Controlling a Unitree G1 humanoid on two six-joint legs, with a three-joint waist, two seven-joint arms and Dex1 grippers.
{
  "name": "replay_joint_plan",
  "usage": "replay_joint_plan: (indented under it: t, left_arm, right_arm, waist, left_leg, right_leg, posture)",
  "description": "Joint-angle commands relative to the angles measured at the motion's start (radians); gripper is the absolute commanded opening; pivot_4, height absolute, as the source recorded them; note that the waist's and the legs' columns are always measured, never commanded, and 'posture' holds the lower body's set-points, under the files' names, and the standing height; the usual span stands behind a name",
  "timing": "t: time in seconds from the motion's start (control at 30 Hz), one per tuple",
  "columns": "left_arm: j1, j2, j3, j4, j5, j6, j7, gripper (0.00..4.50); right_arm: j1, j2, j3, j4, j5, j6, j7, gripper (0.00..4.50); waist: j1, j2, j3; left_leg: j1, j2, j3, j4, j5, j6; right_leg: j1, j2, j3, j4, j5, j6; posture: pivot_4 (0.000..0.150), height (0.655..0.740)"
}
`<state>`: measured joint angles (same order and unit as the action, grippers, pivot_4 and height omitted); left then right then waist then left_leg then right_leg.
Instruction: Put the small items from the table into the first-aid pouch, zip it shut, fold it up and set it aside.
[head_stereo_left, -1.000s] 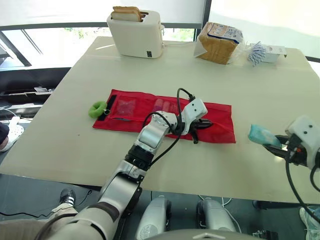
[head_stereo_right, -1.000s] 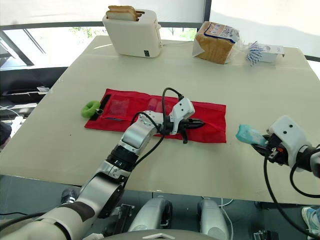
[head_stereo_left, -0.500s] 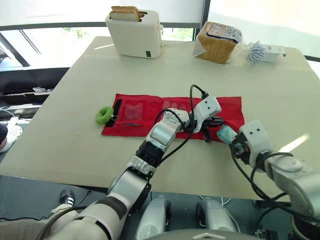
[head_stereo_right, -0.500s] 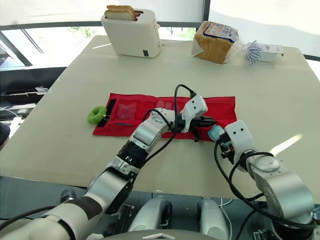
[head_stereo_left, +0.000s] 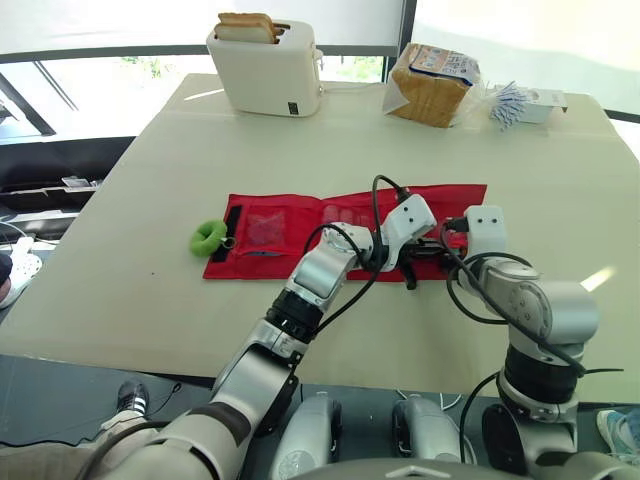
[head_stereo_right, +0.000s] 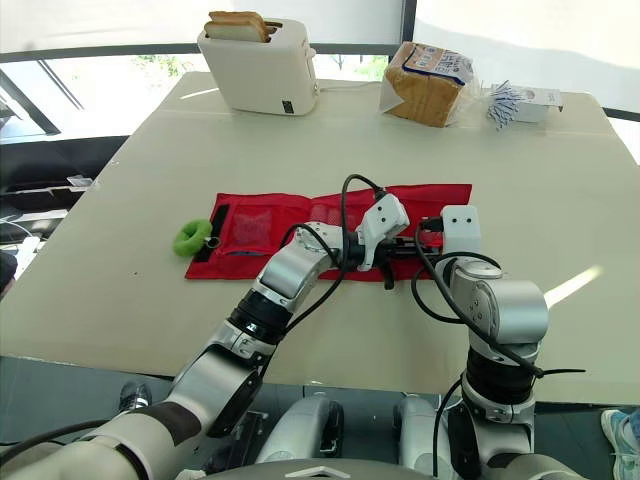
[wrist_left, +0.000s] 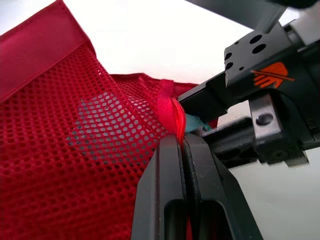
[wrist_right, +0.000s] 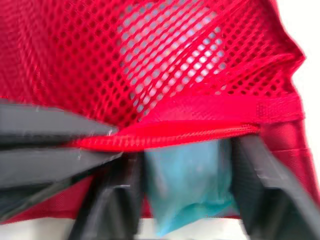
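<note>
On the surface (head_stereo_left: 150, 160): red first-aid pouch (head_stereo_left: 290, 225), unfolded flat.
Left gripper (wrist_left: 181, 142): fingers pressed together, pinching the mesh pocket's lip.
Right gripper (wrist_right: 190, 150): fingers opening around a teal packet (wrist_right: 187, 195).
Packet position: at the pocket mouth, beneath the lifted lip.

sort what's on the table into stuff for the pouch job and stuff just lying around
For the job: red pouch, its mesh edge pinched in the left tool; teal packet in the right tool, at the pocket's mouth; green roll by the pouch's end, probably.
Lying about: toaster with bread slices; bagged loaf; small box with packets at the far corner.
</note>
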<state>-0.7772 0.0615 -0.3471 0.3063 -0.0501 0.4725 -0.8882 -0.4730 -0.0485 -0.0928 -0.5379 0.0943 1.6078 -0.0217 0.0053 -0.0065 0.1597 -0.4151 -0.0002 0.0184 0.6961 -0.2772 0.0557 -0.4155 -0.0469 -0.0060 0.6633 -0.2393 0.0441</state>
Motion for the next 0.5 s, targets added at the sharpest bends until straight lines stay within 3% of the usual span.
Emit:
replay_joint_plan:
  t: [0.03,0.17,0.37,0.5]
  left_arm:
    - [-0.038,-0.012,0.007,0.046,-0.024,0.007,-0.018,0.00]
    - [-0.071,-0.003,0.013,0.103,-0.024,-0.011,-0.031,0.00]
    - [-0.087,-0.001,0.013,0.125,-0.026,-0.023,-0.037,0.00]
    - [-0.090,0.000,0.017,0.120,-0.032,-0.018,-0.040,0.00]
  right_arm:
    - [0.050,-0.067,0.025,-0.147,0.037,0.001,0.055,4.06]
    - [0.163,-0.213,0.045,-0.281,0.054,-0.103,0.119,4.06]
    - [0.345,-0.238,-0.069,-0.394,0.157,-0.246,0.270,4.06]
    - [0.402,-0.281,-0.049,-0.378,0.176,-0.319,0.306,2.15]
  waist:
    - [0.003,0.000,0.000]
    - [0.006,0.000,0.000]
    - [-0.008,0.000,0.000]
    - [-0.014,0.000,0.000]
  left_leg:
    - [0.000,0.000,0.000,0.000,0.000,0.000]
    - [0.000,0.000,0.000,0.000,-0.001,0.001]
    - [0.001,0.000,-0.001,-0.001,-0.002,0.004]
    - [0.000,0.000,-0.001,-0.001,-0.003,0.004]
  right_leg:
    - [0.000,0.000,0.000,0.000,0.000,0.000]
    - [0.000,0.000,0.000,-0.001,0.000,0.000]
    - [0.000,0.001,0.000,0.000,0.000,0.000]
    - [0.000,0.001,0.000,-0.001,0.000,0.000]
  posture:
    - [0.150,0.7400]
    - [0.150,0.7400]
    - [0.150,0.7400]
    - [0.150,0.7400]
